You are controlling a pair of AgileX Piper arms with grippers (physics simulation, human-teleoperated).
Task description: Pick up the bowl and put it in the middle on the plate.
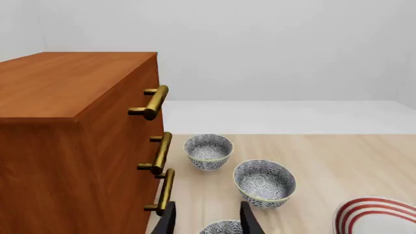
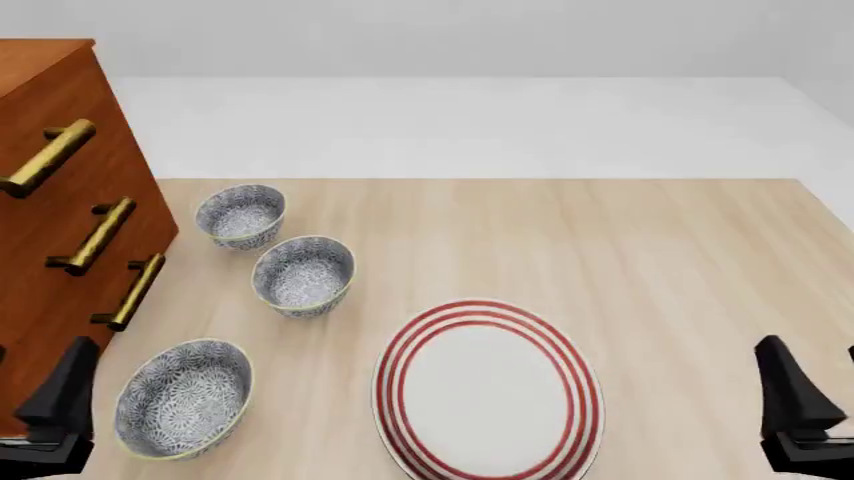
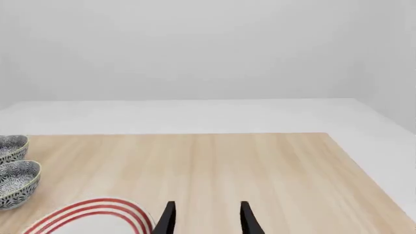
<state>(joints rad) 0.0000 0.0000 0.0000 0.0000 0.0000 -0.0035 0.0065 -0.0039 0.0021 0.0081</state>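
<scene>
The bowl (image 2: 183,398) I judge nearest sits on the tabletop (image 2: 601,250) left of the plate (image 2: 487,390), untouched. My left claw (image 1: 206,219) hangs open and empty to the left of it, not yet above it; the right claw (image 3: 204,217) waits open, empty, beside the plate.

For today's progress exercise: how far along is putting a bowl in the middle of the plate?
Nothing is done yet: the plate is bare. Nothing is in hand: the left gripper and right gripper are open. All three bowls sit on the table, so everything remains.
</scene>
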